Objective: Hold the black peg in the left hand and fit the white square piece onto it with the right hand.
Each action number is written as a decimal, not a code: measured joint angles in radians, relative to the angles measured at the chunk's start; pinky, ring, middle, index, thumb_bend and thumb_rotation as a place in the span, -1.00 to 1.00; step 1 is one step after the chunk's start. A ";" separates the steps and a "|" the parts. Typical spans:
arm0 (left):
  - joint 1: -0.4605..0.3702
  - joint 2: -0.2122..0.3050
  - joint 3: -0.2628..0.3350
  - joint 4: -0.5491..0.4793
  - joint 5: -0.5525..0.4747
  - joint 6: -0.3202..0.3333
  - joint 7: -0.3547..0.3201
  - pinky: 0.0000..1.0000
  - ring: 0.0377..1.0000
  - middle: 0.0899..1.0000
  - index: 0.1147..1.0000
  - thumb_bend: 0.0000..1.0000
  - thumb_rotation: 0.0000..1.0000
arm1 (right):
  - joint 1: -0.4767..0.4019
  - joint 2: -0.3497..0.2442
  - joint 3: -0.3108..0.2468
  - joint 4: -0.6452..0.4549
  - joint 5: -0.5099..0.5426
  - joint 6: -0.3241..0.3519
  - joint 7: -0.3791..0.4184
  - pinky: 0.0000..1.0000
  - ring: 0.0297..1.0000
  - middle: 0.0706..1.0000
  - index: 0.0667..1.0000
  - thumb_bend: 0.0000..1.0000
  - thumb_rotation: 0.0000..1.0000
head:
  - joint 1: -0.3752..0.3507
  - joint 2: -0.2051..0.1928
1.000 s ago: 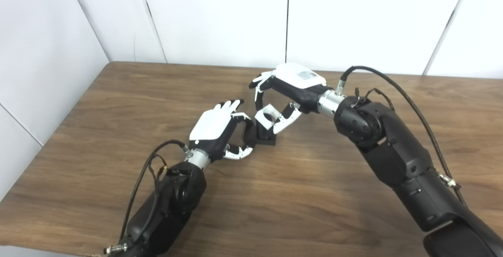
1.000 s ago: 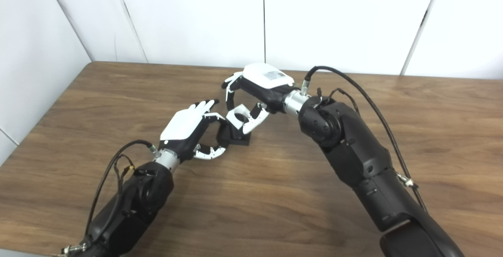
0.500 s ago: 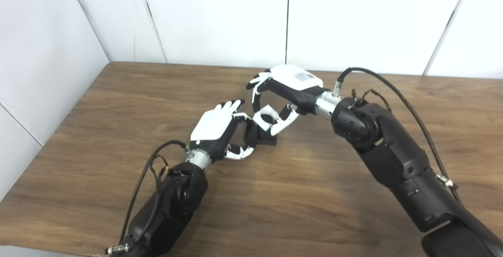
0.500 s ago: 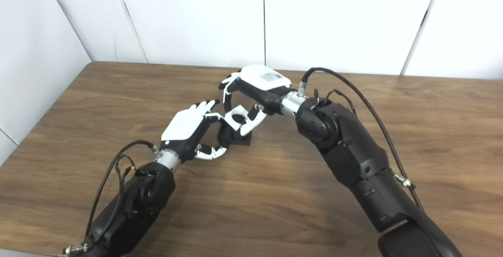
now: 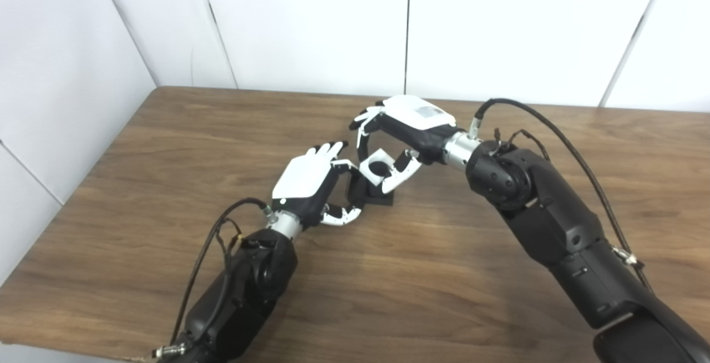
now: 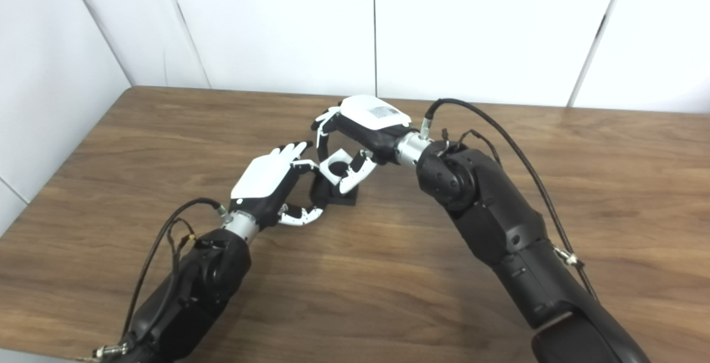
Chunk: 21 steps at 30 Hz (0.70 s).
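Note:
The black peg point(image 5: 370, 188) stands upright on its square black base point(image 5: 384, 200) on the table, near the middle. My left hand point(image 5: 312, 181) is closed around the peg's left side, its fingers curled about it. The white square piece point(image 5: 377, 166), with a round hole, sits tilted at the top of the peg. My right hand point(image 5: 400, 130) reaches in from the right and pinches that piece between thumb and fingers. The upper part of the peg is hidden behind the piece and the fingers.
The brown wooden table point(image 5: 166, 146) spreads in every direction around the hands. White wall panels point(image 5: 310, 19) rise behind its far edge. Cables point(image 5: 560, 135) loop off both forearms.
My right hand has carried the white piece slightly left and down, over the peg's top. The left hand stays wrapped on the peg. The camera has shifted a little.

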 measured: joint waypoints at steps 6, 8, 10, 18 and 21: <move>0.002 -0.002 -0.002 -0.004 0.004 0.003 -0.001 1.00 1.00 1.00 0.20 0.45 -0.53 | -0.001 0.004 0.007 0.012 0.000 -0.002 -0.007 0.97 0.83 0.65 -0.11 0.04 -0.72 | 0.003 0.000; 0.003 -0.003 -0.002 -0.007 0.007 0.003 -0.001 1.00 1.00 1.00 0.20 0.45 -0.51 | -0.001 0.004 0.011 0.023 -0.003 -0.003 -0.008 0.96 0.83 0.66 -0.11 0.04 -0.72 | 0.003 0.000; 0.005 -0.004 -0.004 -0.009 0.010 0.002 -0.001 1.00 1.00 1.00 0.21 0.45 -0.51 | 0.000 0.004 0.014 0.037 -0.004 -0.003 -0.008 0.97 0.83 0.66 -0.11 0.04 -0.72 | 0.006 0.003; 0.008 -0.008 -0.005 -0.018 0.015 0.009 -0.009 1.00 1.00 1.00 0.21 0.45 -0.53 | 0.003 0.005 0.016 0.074 0.001 -0.036 -0.038 0.91 0.80 0.62 -0.11 0.04 -0.72 | 0.011 0.008; 0.010 -0.010 -0.005 -0.020 0.015 0.011 -0.009 1.00 1.00 1.00 0.20 0.45 -0.54 | 0.004 0.005 0.017 0.077 0.001 -0.040 -0.042 0.92 0.81 0.64 -0.11 0.04 -0.72 | 0.014 0.011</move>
